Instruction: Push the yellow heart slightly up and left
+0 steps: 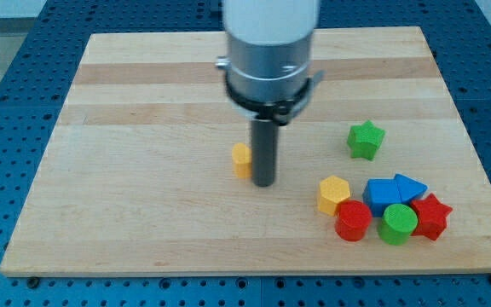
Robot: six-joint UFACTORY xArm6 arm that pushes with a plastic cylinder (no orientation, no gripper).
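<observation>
A small yellow block (242, 159), the yellow heart as far as I can tell, sits near the middle of the wooden board (143, 102). The rod partly hides its right side. My tip (264, 182) rests on the board just right of and slightly below this block, touching or almost touching it. The arm's white and grey body hangs above from the view's top.
A green star (366, 140) lies to the right. At the lower right is a cluster: a yellow hexagon (334, 194), a red cylinder (353, 222), a green cylinder (397, 224), a blue cube (383, 193), a blue triangle (411, 187), and a red star (432, 217).
</observation>
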